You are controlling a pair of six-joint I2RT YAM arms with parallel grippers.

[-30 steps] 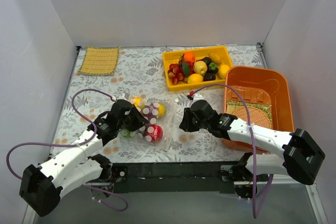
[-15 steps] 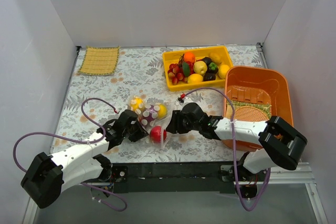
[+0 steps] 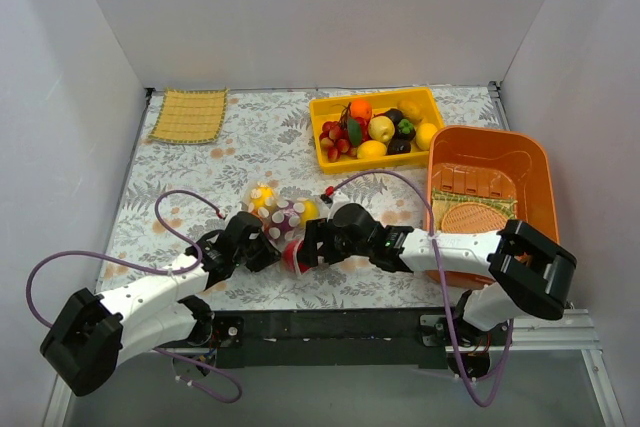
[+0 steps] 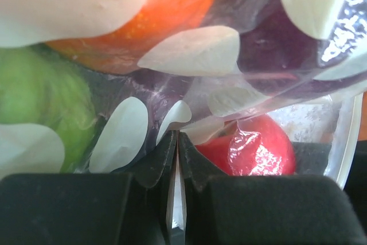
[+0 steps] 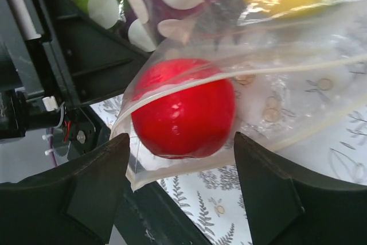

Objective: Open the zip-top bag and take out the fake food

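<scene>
Left gripper [image 4: 178, 142]: fingers together, clamped on the film of the clear white-spotted zip-top bag [image 3: 280, 217] at its near-left edge. Right gripper [image 5: 180, 144]: fingers spread, straddling a glossy red round plastic fruit [image 5: 183, 107] straight ahead at the bag's near mouth. The zip strip crosses the fruit, so it looks only partly out. The bag's long axis runs near to far, with the other fake food [image 3: 303, 209] bunched at the far end. The right arm is nearer the fruit. Floral-print table [image 3: 200, 177]. Beyond: yellow plastic tray [image 3: 322, 107], orange plastic tub [image 3: 540, 162], woven yellow mat [image 3: 188, 115].
</scene>
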